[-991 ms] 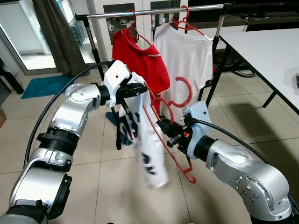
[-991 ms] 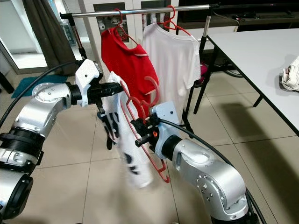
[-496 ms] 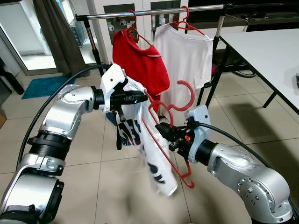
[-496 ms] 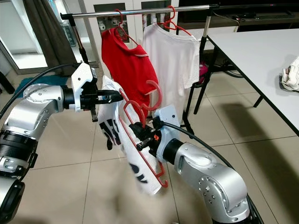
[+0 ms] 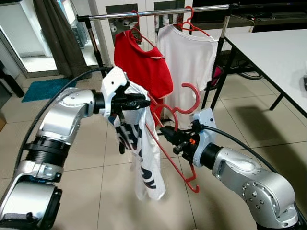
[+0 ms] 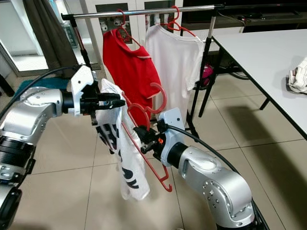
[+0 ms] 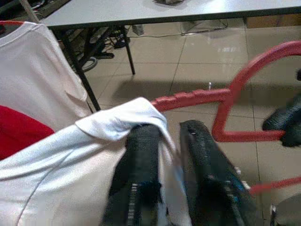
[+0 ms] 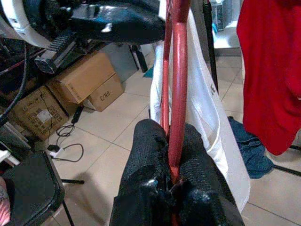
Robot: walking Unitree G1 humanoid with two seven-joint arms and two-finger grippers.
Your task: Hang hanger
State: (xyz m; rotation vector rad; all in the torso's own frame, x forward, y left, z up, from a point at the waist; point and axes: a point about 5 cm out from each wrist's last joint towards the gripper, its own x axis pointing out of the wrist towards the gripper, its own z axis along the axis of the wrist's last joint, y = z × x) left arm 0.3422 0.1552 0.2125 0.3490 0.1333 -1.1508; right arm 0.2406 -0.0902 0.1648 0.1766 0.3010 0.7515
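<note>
Rail (image 5: 158,11) ahead already carries 2 shirts, red shirt (image 5: 143,67) nearest, while the right gripper (image 5: 169,133) clamps the red hanger (image 5: 165,143) and the left gripper (image 5: 142,99) pinches the white printed shirt (image 5: 146,158) draped there.

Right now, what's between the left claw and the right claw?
In the left eye view, the red hanger and the white printed shirt draped on it span the gap between the left claw and the right claw.

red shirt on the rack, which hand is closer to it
Left. The left hand, pinching the white printed shirt, sits just in front of the red shirt and its hem. The right hand, gripping the red hanger, is lower, below the hem.
</note>
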